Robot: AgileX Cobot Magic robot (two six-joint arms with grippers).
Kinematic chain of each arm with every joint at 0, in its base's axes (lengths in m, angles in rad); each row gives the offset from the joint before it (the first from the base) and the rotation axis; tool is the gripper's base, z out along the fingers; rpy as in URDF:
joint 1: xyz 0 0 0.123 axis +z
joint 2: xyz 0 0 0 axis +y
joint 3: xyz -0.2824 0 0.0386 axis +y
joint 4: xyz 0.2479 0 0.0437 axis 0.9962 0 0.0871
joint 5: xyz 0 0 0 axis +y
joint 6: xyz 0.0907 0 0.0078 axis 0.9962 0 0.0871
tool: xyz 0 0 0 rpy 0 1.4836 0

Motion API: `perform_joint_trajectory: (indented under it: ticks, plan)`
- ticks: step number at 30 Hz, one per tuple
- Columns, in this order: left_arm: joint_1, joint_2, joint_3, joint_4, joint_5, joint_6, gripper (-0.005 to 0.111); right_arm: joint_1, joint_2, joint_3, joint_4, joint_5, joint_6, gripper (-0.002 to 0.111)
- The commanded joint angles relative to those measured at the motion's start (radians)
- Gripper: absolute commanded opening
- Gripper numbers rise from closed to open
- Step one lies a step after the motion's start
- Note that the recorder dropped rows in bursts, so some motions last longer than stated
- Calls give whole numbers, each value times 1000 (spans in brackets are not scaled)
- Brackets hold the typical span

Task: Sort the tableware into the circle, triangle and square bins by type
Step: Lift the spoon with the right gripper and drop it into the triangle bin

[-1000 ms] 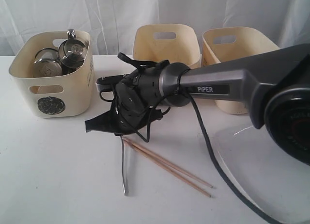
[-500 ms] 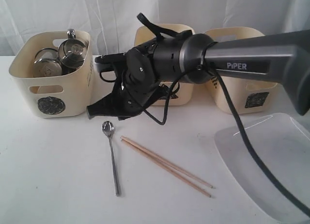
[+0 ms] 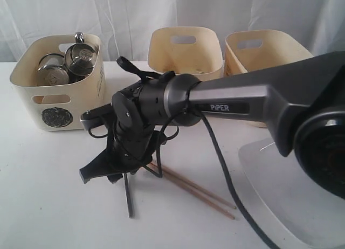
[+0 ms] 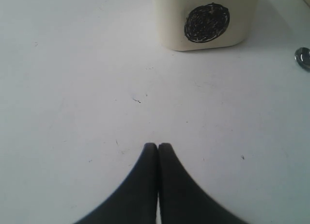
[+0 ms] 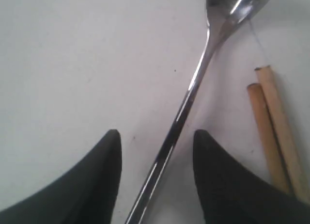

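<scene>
Right pincer [image 5: 156, 133] straddles spoon [image 5: 193, 86] handle, seemingly clear of it; chopsticks [image 5: 263, 122] beside.

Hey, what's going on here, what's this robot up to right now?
The right tool is low over the steel spoon on the table, open, with a finger on each side of the handle and not yet closed on it. Two wooden chopsticks lie beside the spoon. The left tool is shut and empty above bare table near the circle bin, which already holds steel mugs. A white plate waits on the right.
</scene>
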Motion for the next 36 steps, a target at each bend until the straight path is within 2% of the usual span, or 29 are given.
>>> perform_joint_trajectory:
  ticks: [1,3,4,6,9,12,16,19,25,28,31,36]
  plan:
    - [4,-4,3,-8,3,-7,0,-3,32,-1,-6,-7,31,42]
    - [4,-4,3,-8,3,-7,0,-3,45,-1,-6,-9,36,31]
    - [4,-4,3,-8,3,-7,0,-3,47,-1,-6,-9,36,17]
    - [4,-4,3,-8,3,-7,0,-3,47,-1,-6,-15,36,0]
    - [4,-4,3,-8,3,-7,0,-3,39,-10,-6,-8,36,0]
    - [4,-4,3,-8,3,-7,0,-5,-14,-35,33,68,-71,0]
    - [4,-4,3,-8,3,-7,0,-79,-137,-68,115,175,-213,0]
    - [4,-4,3,-8,3,-7,0,-170,-204,-68,205,270,-327,0]
    - [4,-4,3,-8,3,-7,0,-432,-276,-66,338,525,-543,0]
    - [4,-4,3,-8,3,-7,0,-560,-287,-66,428,534,-646,0]
    - [4,-4,3,-8,3,-7,0,-678,-287,-68,610,523,-761,0]
    - [4,-4,3,-8,3,-7,0,-801,-286,-68,916,393,-923,0]
